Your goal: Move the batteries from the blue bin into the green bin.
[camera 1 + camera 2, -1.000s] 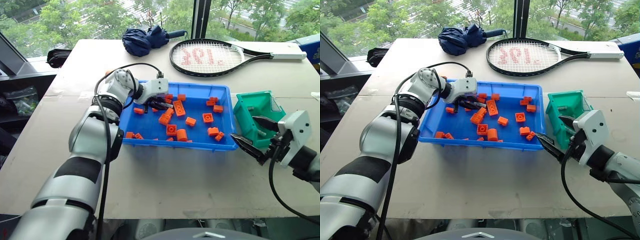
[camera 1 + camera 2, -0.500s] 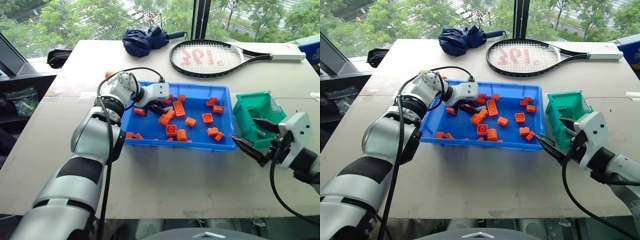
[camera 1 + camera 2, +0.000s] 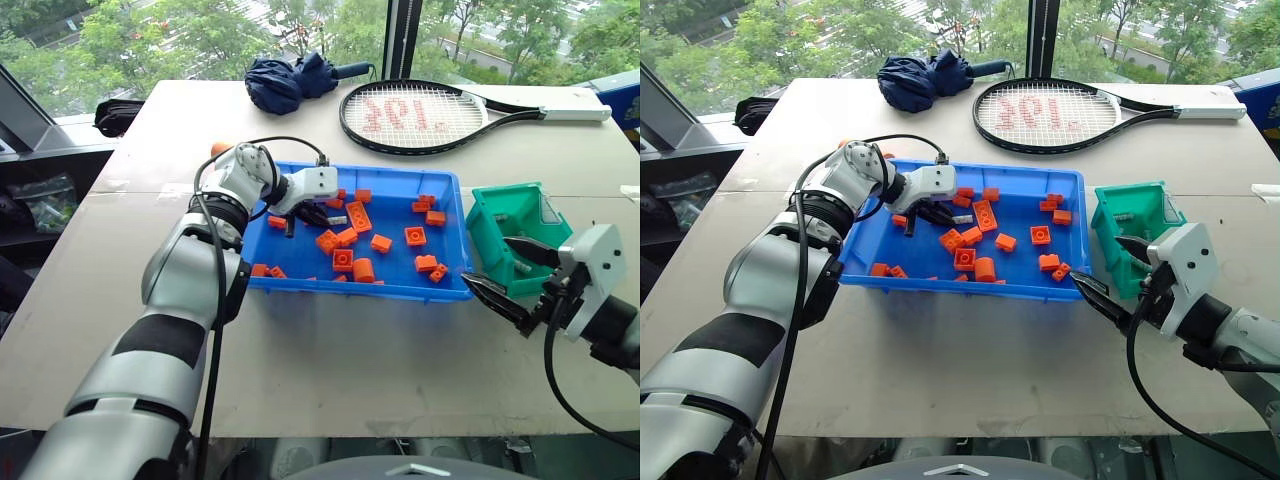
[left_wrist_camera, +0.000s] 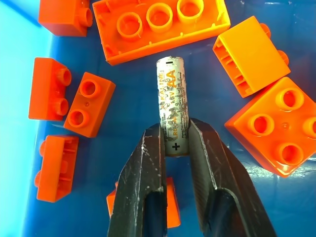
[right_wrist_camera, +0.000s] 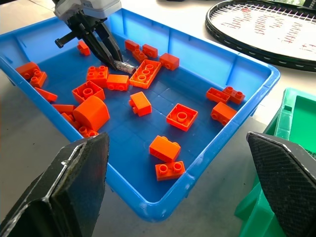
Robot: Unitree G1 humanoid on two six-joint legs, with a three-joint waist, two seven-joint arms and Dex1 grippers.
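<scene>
The blue bin (image 3: 400, 291) sits mid-table, scattered with orange bricks (image 3: 358, 216). My left gripper (image 3: 325, 213) reaches down into its far left part, shut on one battery (image 4: 173, 103). That battery is a silver-grey cylinder lying on the bin floor, pinched at its plus end beside a long orange brick (image 4: 163, 27). The right wrist view shows the same battery (image 5: 126, 65) at the left gripper's tips. The green bin (image 3: 490, 225) stands just right of the blue bin. My right gripper (image 3: 487, 260) hovers open in front of the green bin, holding nothing.
A tennis racket (image 3: 420, 113) and a folded dark-blue umbrella (image 3: 290, 80) lie at the back of the table. A bigger orange cylinder (image 3: 363, 269) rests near the blue bin's front wall. A black object (image 3: 118, 115) lies off the table's far left corner.
My left gripper's fingers have closed onto the battery, with the hand almost still. The right gripper has stayed in place, open.
</scene>
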